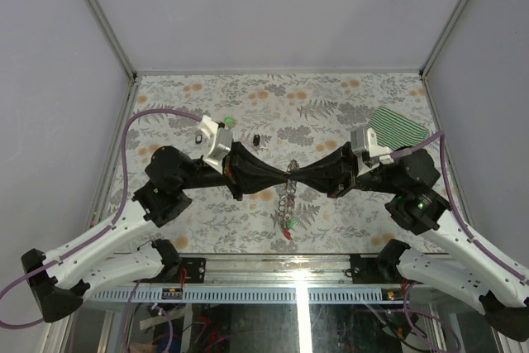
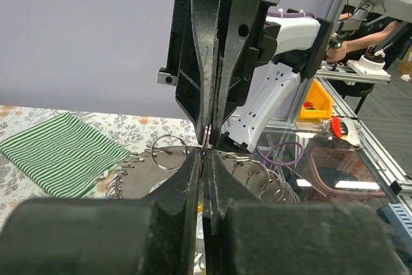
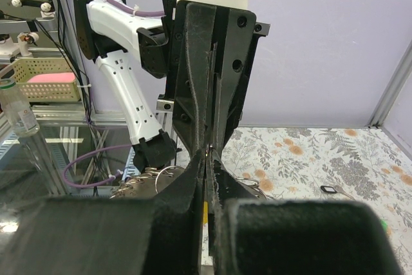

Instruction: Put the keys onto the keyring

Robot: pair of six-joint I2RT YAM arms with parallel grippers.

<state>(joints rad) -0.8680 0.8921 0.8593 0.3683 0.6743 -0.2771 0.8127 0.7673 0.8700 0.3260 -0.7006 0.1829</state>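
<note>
Your left fingers [image 2: 185,188] and right fingers [image 3: 188,188] meet tip to tip, each pair pinched shut on the keyring [image 1: 291,192], whose loops spread just below them over the floral desk [image 1: 331,105]. A striped cloth [image 1: 402,128] lies beyond the right fingers; pale walls [image 1: 273,6] enclose the desk.

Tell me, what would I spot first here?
The black left gripper and right gripper meet nose to nose in the middle, both shut, right at the shiny keyring. A green striped cloth lies at the far right corner.
</note>
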